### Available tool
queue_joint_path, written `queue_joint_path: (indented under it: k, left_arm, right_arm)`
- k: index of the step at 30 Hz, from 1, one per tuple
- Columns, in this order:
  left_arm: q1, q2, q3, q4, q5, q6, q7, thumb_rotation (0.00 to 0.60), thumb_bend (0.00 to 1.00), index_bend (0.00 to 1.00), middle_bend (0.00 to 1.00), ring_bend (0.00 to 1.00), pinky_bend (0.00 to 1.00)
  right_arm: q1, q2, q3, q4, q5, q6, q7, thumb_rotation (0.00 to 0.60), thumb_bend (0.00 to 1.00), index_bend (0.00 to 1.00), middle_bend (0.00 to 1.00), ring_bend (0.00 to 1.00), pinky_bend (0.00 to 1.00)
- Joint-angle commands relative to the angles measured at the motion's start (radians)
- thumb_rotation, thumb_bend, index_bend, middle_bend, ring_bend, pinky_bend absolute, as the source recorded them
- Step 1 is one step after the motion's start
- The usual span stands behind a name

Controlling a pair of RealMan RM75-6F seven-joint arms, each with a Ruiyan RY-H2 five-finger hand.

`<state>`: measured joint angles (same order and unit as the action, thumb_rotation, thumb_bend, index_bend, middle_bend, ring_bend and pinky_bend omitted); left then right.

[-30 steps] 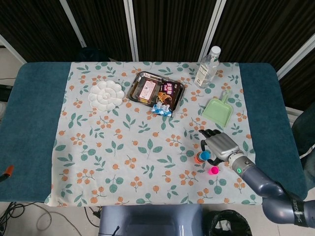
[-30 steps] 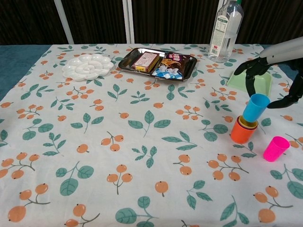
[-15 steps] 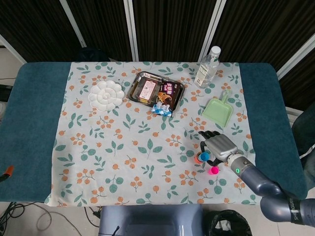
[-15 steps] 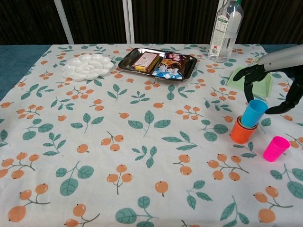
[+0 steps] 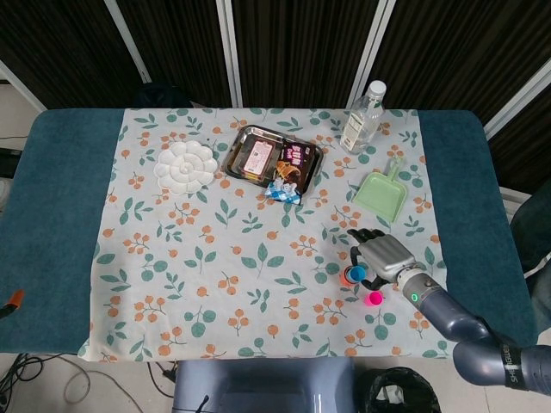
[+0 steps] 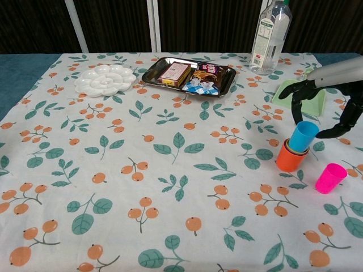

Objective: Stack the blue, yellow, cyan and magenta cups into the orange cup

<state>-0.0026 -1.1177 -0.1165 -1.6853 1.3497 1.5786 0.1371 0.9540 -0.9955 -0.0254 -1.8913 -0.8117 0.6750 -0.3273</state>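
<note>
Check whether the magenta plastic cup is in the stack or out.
Out. The magenta plastic cup stands alone on the cloth, apart from the orange cup.

The table has a blue top, covered by a floral cloth. On the cloth stand a white palette, a metal tray, a bottle, a green dustpan, an orange cup and a magenta cup

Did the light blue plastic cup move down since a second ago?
Yes. The light blue plastic cup sank lower into the orange cup, which stayed put.
</note>
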Motion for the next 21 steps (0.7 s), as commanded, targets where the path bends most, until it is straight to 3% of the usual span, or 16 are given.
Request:
queue_joint_path:
  k: [1, 6, 11, 16, 21]
  left_arm:
    - [0.0, 0.0, 0.0, 0.0, 0.0, 0.0, 0.0, 0.6, 0.19, 0.17, 0.1, 0.0, 0.0]
    - [0.001, 0.0, -0.001, -0.001, -0.001, 0.002, 0.0, 0.6, 0.19, 0.18, 0.1, 0.0, 0.0]
    - [0.0, 0.0, 0.0, -0.001, 0.0, 0.0, -0.001, 0.6, 0.19, 0.18, 0.1, 0.0, 0.0]
    - [0.001, 0.001, -0.001, -0.001, 0.0, 0.001, -0.002, 0.6, 0.19, 0.18, 0.1, 0.0, 0.0]
    - [0.002, 0.002, -0.003, 0.001, -0.004, 0.002, -0.005, 0.6, 0.19, 0.18, 0.1, 0.0, 0.0]
  right_arm:
    - [0.0, -0.003, 0.0, 0.002, 0.0, -0.001, 0.002, 0.6, 0.42, 0.43, 0.0, 0.05, 0.11]
    - [0.003, -0.005, -0.001, 0.003, 0.007, -0.006, 0.005, 0.6, 0.42, 0.21, 0.0, 0.05, 0.12]
    - [0.007, 0.001, 0.0, -0.004, 0.011, -0.003, 0.004, 0.6, 0.42, 0.1, 0.0, 0.05, 0.11]
    - [0.004, 0.018, 0.006, -0.018, 0.01, 0.01, 0.01, 0.6, 0.42, 0.09, 0.0, 0.05, 0.11]
    - [-0.024, 0.083, -0.006, -0.064, -0.017, 0.039, 0.014, 0.6, 0.42, 0.16, 0.0, 0.05, 0.12]
